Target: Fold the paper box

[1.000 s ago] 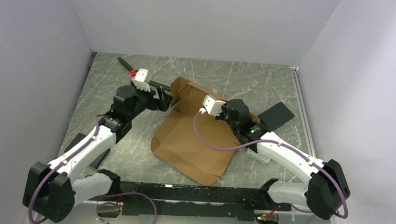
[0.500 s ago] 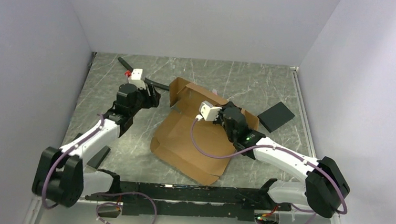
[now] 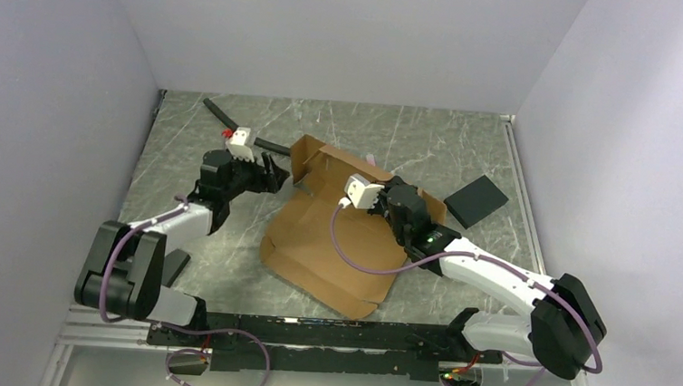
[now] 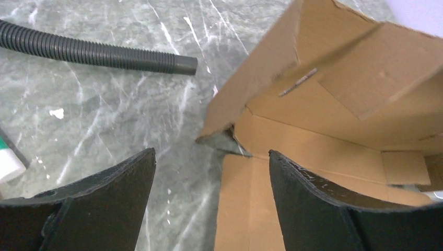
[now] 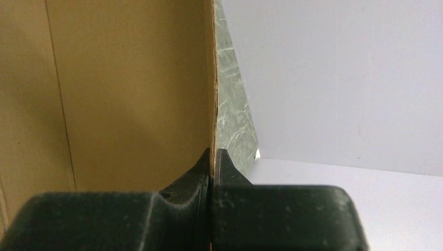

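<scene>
A: Right, so the paper box [image 3: 334, 247] sits mid-worktop [image 3: 433, 136] between the two arms. Its near half lies flat, and the far wall and left side panel are tipped up.

B: And look at the right gripper [image 5: 213, 155]. Jaws clenched on the edge of that upright wall, cardboard pinched thin between them.

A: That's an anchor, I'd say. Hold the wall standing so the sheet can't flop flat while the other side gets worked.

B: Left gripper [image 4: 211, 152]?

A: Jaws spread wide, nothing in them. It's low, aimed at the box's left corner, where the raised side panel meets the base. One side is over bare stone, the other over the cardboard floor.

B: So it's straddling the panel line?

A: Looks that way. It's lined up on that panel, not touching it. My guess is the flap wants pushing inward against the held wall.

B: Clutter?

A: A ribbed black hose [image 4: 94, 52] lies beyond that corner, and a black pad [image 3: 476, 201] sits off to the right. Both are apart from the box, and neither is in the way.

B: Risk?

A: The corner's ragged. A clumsy nudge could skid the sheet or buckle the crease.
</scene>
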Motion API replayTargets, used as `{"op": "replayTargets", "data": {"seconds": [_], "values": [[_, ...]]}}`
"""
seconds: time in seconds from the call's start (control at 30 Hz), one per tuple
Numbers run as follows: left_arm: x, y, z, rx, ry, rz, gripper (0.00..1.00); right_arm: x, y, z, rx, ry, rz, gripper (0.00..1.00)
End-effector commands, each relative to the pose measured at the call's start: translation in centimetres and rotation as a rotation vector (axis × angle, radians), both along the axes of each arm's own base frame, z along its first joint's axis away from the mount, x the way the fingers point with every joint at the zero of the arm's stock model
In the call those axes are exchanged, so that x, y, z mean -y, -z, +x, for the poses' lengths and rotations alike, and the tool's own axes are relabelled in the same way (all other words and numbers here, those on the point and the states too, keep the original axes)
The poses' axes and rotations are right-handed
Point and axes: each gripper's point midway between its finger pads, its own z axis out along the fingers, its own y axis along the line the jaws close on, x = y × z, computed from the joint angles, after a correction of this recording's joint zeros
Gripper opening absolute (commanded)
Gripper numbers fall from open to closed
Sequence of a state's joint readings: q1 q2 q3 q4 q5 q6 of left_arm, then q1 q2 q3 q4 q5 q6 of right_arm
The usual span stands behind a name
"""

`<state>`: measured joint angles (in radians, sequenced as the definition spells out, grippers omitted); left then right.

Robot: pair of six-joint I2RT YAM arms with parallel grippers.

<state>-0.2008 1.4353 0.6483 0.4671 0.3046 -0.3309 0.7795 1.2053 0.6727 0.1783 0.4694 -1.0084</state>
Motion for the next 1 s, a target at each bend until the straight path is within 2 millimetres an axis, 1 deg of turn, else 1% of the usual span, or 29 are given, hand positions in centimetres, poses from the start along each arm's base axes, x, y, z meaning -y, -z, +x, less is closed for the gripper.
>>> {"op": "replayTargets", "data": {"seconds": [0.0, 0.13, 0.27, 0.3, 0.33, 0.37, 0.4, 0.47, 0.53, 0.6, 0.63, 0.73, 0.77, 0.8, 0.83, 0.97], "values": [[0.8, -3.3, -0.9, 0.169, 0.059, -0.040, 0.85, -0.8, 0.2, -0.4, -0.038, -0.030, 0.072, 0.03], [1.3, -1.9, 0.7, 0.075, 0.069, -0.027, 0.83, -1.1, 0.5, -0.4, -0.052, -0.033, 0.073, 0.03], [2.3, -1.5, 2.4, 0.071, 0.089, -0.035, 0.81, -1.1, 0.5, -0.3, -0.071, -0.031, 0.094, 0.03], [2.6, -1.7, 2.8, 0.075, 0.097, -0.037, 0.80, -1.2, 0.6, -0.3, -0.082, -0.034, 0.100, 0.03], [2.9, -1.4, 3.0, 0.067, 0.106, -0.036, 0.79, -1.3, 0.5, -0.3, -0.086, -0.034, 0.110, 0.51], [3.3, -1.4, 3.3, 0.067, 0.115, -0.037, 0.77, -1.4, 0.5, -0.3, -0.093, -0.036, 0.117, 0.05], [3.6, -1.2, 3.6, 0.058, 0.122, -0.032, 0.73, -1.4, 0.4, -0.2, -0.097, -0.035, 0.124, 0.00], [4.1, -0.7, 4.2, 0.039, 0.125, -0.015, 0.71, -1.5, 0.2, -0.2, -0.104, -0.036, 0.136, 0.00], [4.2, -0.4, 4.9, 0.031, 0.115, 0.002, 0.69, -1.5, 0.1, -0.2, -0.108, -0.038, 0.145, 0.00], [4.4, -0.8, 5.4, 0.043, 0.120, -0.002, 0.65, -1.5, 0.2, -0.2, -0.118, -0.038, 0.149, 0.00], [4.7, -1.1, 5.5, 0.051, 0.132, -0.005, 0.56, -1.6, 0.2, -0.2, -0.120, -0.040, 0.152, 0.00], [5.3, -2.0, 5.7, 0.040, 0.162, -0.004, 0.19, -1.5, 0.2, -0.1, -0.120, -0.036, 0.156, 0.00], [5.4, -2.1, 5.6, 0.026, 0.166, 0.001, 0.08, -1.5, 0.2, 0.0, -0.117, -0.029, 0.157, 0.00], [5.4, -2.5, 5.5, 0.024, 0.166, 0.003, 0.02, -1.4, 0.1, 0.2, -0.112, -0.019, 0.158, 0.00], [5.3, -3.0, 5.4, 0.026, 0.162, 0.006, 0.00, -1.3, 0.0, 0.3, -0.107, -0.011, 0.157, 0.00], [5.3, -4.9, 4.6, 0.015, 0.148, 0.012, 0.00, -0.8, -0.3, 0.9, -0.080, 0.032, 0.150, 0.00]]}}
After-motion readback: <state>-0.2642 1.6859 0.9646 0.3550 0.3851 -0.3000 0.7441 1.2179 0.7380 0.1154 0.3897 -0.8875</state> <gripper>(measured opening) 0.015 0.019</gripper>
